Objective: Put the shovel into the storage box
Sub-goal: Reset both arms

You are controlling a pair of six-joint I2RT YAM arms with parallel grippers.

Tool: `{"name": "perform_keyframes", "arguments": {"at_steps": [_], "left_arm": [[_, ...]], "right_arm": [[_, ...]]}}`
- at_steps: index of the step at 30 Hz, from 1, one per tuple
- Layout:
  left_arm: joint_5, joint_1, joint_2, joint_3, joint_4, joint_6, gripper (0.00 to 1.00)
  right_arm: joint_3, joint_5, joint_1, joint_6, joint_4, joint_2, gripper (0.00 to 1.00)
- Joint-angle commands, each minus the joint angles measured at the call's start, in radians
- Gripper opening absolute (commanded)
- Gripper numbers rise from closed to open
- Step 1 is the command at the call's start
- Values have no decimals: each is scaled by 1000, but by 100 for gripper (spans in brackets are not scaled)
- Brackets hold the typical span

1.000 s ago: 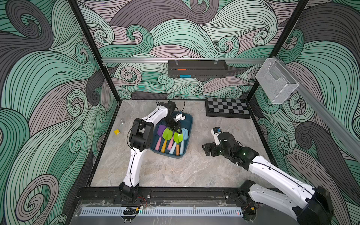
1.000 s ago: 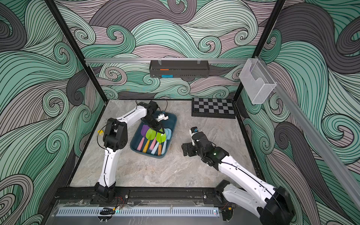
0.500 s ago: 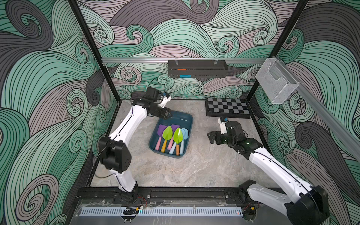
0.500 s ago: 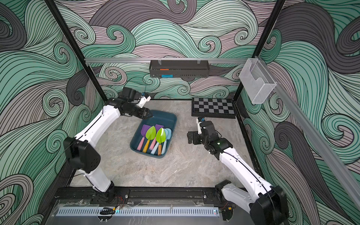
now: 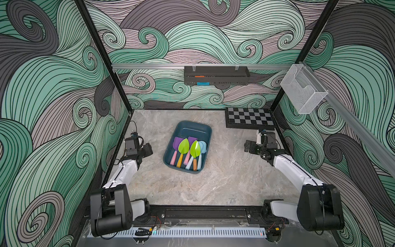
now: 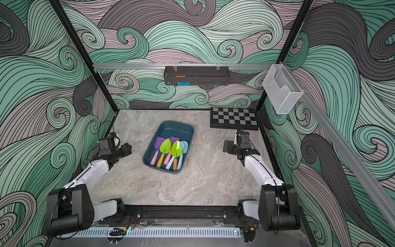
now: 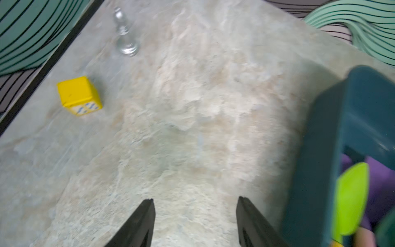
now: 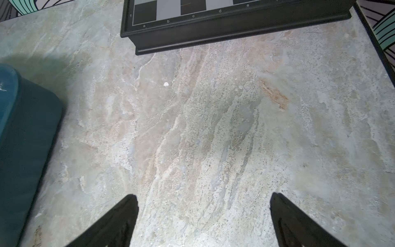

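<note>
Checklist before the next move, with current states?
1. Left claw empty, jaws apart: ok.
2. Right claw empty, jaws apart: ok.
3. Shovels lying inside the storage box: ok.
4. Both claws clear of the box: ok.
5. Yellow cube and clear chess piece apart from left claw: ok.
6. Stray shovel on the table: none seen; behind the left arm, cannot tell.

You've pulled the left tool (image 5: 148,149) off the storage box (image 5: 193,133) back to the left edge of the surface (image 5: 224,175); the right tool (image 5: 247,147) has backed off rightward and farther away.
</note>
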Motion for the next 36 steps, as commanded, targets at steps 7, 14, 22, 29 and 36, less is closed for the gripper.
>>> {"name": "perform_keyframes", "arguments": {"at_steps": [7,14,22,29,36], "left_arm": [[-12,14,248,68,381,-11,52],[147,13,221,-12,536,66,49],[109,-82,318,-160,922,187,65],[100,-92,285,-122,784,200,76],[69,-101,271,-98,717,191,90]], "right_arm": [[-132,35,-36,-65,378,26,99],[-233,54,-54,-82,622,48,99],[-252,51,-77,-88,724,88,99],[-254,-12,-88,-109,849,147,99],[-263,-130,-87,-154,934,194,99]]}}
